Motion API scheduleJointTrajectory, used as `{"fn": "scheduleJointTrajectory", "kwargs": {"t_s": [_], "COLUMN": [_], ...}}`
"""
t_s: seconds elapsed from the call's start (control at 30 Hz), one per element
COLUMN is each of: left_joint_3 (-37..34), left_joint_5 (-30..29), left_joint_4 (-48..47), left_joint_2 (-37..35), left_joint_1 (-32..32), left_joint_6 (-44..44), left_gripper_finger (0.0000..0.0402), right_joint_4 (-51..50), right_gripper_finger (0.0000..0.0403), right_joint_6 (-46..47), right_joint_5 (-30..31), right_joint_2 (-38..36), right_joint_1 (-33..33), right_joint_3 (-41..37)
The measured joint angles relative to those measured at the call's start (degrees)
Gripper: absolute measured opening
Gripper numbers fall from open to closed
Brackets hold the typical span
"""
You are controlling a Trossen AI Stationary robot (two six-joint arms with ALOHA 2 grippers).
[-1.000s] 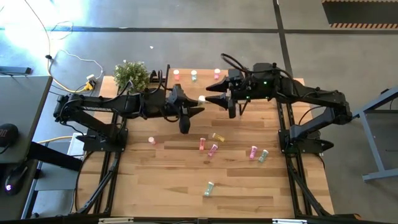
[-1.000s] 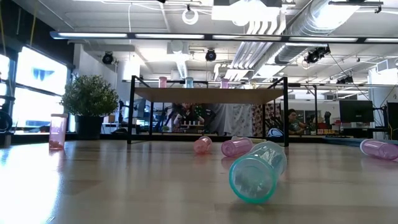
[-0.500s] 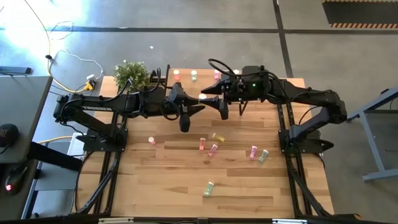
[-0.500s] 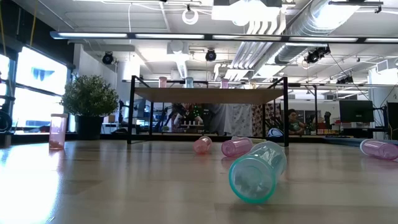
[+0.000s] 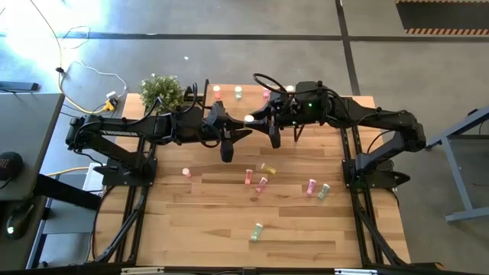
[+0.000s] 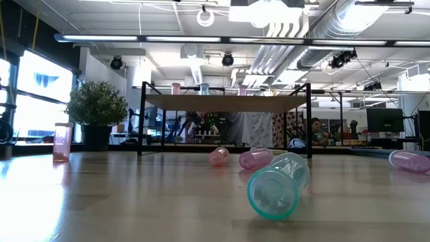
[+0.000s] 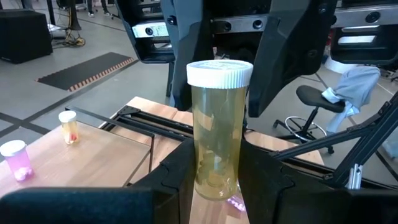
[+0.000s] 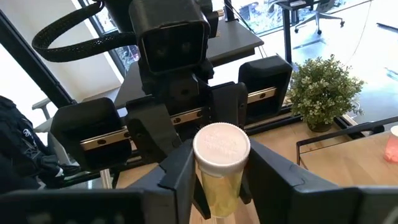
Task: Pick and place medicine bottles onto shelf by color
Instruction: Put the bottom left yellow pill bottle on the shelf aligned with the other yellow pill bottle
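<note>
Yellow bottle (image 7: 219, 130): upright, light, rigid, slick plastic; grip mid-body, below the cap.
Left pincer (image 7: 214, 177): clamped on its base.
Right pincer (image 8: 214, 171): fingers flanking it, handover above the shelf (image 5: 229, 103).

yellow bottle held upright between two claws

the left claw (image 7: 214, 180) grips the lower part of a clear yellow bottle (image 7: 217, 134) with a white ribbed cap, its dark fingers (image 7: 180, 171) pressed against both sides. the right claw (image 7: 233, 56) reaches in from beyond, one finger on each side of the cap. farther off, a pink bottle (image 7: 16, 160) and a small orange bottle (image 7: 68, 126) stand upright on the shelf (image 7: 93, 155), a light wood top edged with a thin black frame.
</note>
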Motion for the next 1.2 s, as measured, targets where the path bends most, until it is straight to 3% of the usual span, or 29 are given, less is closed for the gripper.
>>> {"fn": "scheduleJointTrajectory", "kwargs": {"t_s": [0.47, 0.93, 1.2], "left_joint_3": [0.0, 0.0, 0.0], "left_joint_5": [-0.1, -0.2, -1.9], "left_joint_4": [0.0, 0.0, 0.0], "left_joint_2": [0.0, 0.0, 0.0], "left_joint_1": [0.0, 0.0, 0.0], "left_joint_6": [-0.9, -0.4, -0.4], "left_gripper_finger": [0.0100, 0.0198, 0.0232], "right_joint_4": [-0.5, -0.5, -1.2], "right_gripper_finger": [0.0101, 0.0101, 0.0101], "right_joint_6": [0.1, 0.0, -1.4], "right_joint_5": [0.6, 1.3, 1.3], "right_joint_2": [0.0, 0.0, -0.6], "right_joint_1": [0.0, -0.7, -3.0], "right_joint_3": [0.0, 0.0, 0.0]}}
